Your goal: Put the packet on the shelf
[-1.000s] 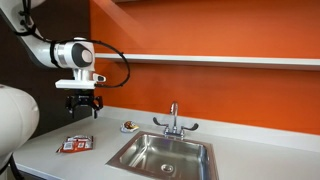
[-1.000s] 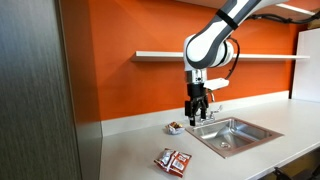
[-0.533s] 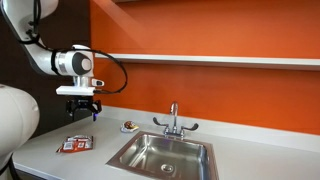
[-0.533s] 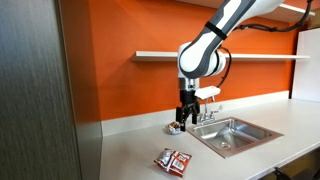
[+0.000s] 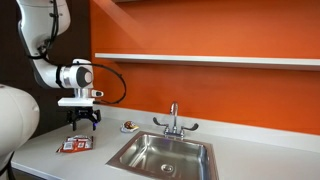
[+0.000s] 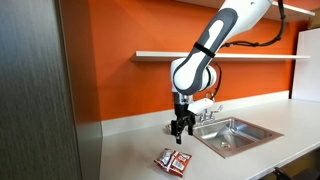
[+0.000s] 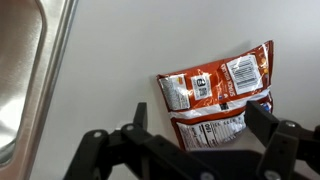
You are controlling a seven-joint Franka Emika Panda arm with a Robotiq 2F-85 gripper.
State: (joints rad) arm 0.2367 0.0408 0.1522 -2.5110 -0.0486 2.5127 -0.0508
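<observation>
In an exterior view, the packet (image 5: 74, 145) lies flat at the left end of the worktop (image 5: 255, 150), close to its front edge. The hand (image 5: 83, 122) hangs just above it with its fingers pointing down. A gap shows between the fingertips and the wrapper, so the two are apart. Right of the hand, near the back edge, sits a small roundish red-and-white object (image 5: 129, 126). Further right is the steel sink (image 5: 165, 155), with its faucet (image 5: 173, 120) behind it. The shelf (image 5: 200, 58) runs along the orange wall, well above everything on the worktop, and nothing shows on its visible top.

From the opposite side, the hand (image 6: 180, 128) again hovers over the packet (image 6: 174, 161), which lies near the front edge of the worktop (image 6: 125, 150). The sink (image 6: 232, 135) is to the right, and the shelf (image 6: 225, 55) is high on the wall.

In the wrist view, the sink rim (image 7: 50, 60) crosses the left edge. The crinkly red packet (image 7: 215, 100), printed in white with a barcode, rests on the pale worktop (image 7: 110, 50) right of it. The hand (image 7: 198, 118) is spread wide, with one dark finger on each side of the packet. It grips nothing and touches nothing.
</observation>
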